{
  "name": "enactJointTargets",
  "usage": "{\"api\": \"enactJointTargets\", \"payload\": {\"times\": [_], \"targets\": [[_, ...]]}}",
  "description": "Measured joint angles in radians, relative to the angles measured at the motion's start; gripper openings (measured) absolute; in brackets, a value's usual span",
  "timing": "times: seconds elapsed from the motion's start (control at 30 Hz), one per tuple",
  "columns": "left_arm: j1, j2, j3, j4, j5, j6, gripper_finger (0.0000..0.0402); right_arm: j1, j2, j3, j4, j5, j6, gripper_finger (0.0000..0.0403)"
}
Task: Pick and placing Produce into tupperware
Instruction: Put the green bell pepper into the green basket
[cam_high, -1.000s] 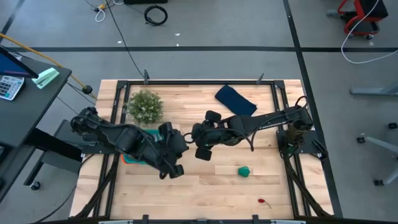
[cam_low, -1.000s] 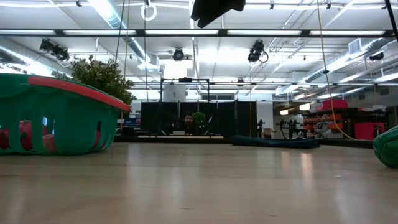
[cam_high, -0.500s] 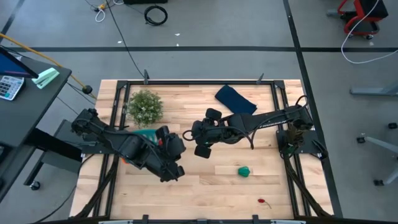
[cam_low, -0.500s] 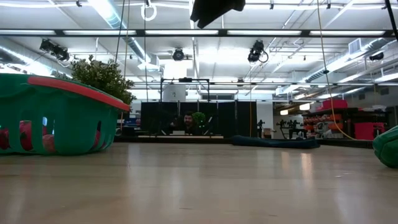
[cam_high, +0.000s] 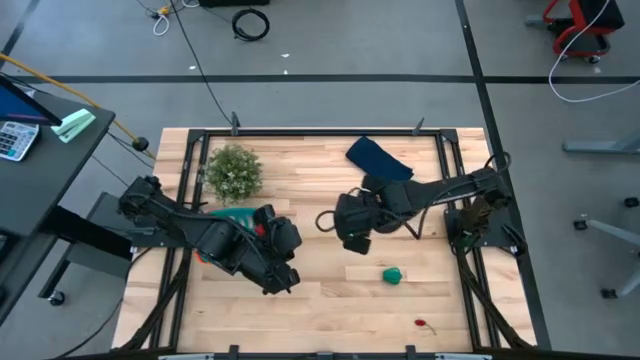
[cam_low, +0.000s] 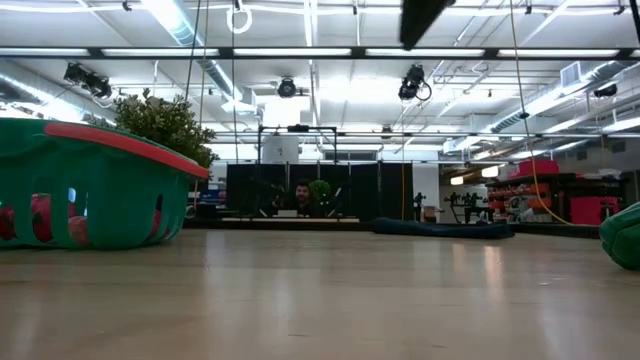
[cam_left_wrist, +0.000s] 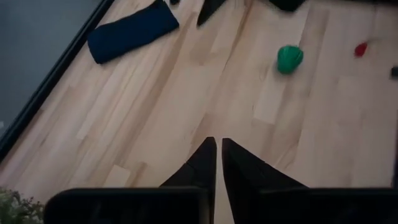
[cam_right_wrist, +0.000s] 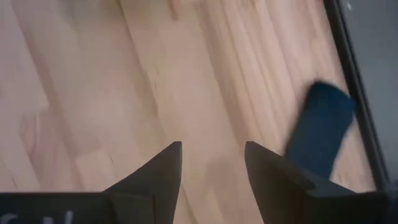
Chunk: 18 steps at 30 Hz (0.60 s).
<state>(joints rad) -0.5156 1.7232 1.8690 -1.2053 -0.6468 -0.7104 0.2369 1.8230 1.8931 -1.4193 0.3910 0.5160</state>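
Several red produce pieces (cam_low: 40, 215) lying inside tupperware (cam_low: 100, 190) (far left); left gripper (cam_left_wrist: 216, 163) hovering beside it, fingers together; right gripper (cam_right_wrist: 212, 163) hanging mid-table, fingers apart.

High cam overhead, low cam table-level; share table (cam_high: 330, 300).

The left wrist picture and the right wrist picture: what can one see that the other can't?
Only the left wrist view shows the green produce piece and a small red produce piece lying on the table, a bit of the bushy plant at its corner, and the left tool with fingers nearly closed, holding nothing. Only the right wrist view shows the right tool up close, fingers spread apart and empty. Both show the wooden table and the dark blue cloth.
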Motion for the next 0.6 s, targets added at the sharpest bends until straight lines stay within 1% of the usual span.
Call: {"api": "enactJointTargets", "payload": {"times": [0.17,0.3,0.47,0.53,0.6], "targets": [[0.022,0.05,0.0,0.013,0.001,0.038,0.0057,0.075,-0.02,-0.019,-0.11,0.005,0.093,0.0184],[0.033,0.111,0.0,0.062,0.005,0.039,0.0091,0.17,-0.058,-0.096,-0.113,0.032,0.204,0.0184],[0.038,0.206,0.0,0.133,0.01,0.097,0.014,0.317,-0.146,-0.286,-0.112,0.065,0.406,0.0184],[0.047,0.243,0.0,0.2,0.013,0.104,0.0155,0.372,-0.201,-0.375,-0.113,0.065,0.54,0.0184],[0.056,0.278,0.0,0.291,0.028,0.157,0.0166,0.418,-0.265,-0.461,-0.113,0.067,0.666,0.0184]]}}
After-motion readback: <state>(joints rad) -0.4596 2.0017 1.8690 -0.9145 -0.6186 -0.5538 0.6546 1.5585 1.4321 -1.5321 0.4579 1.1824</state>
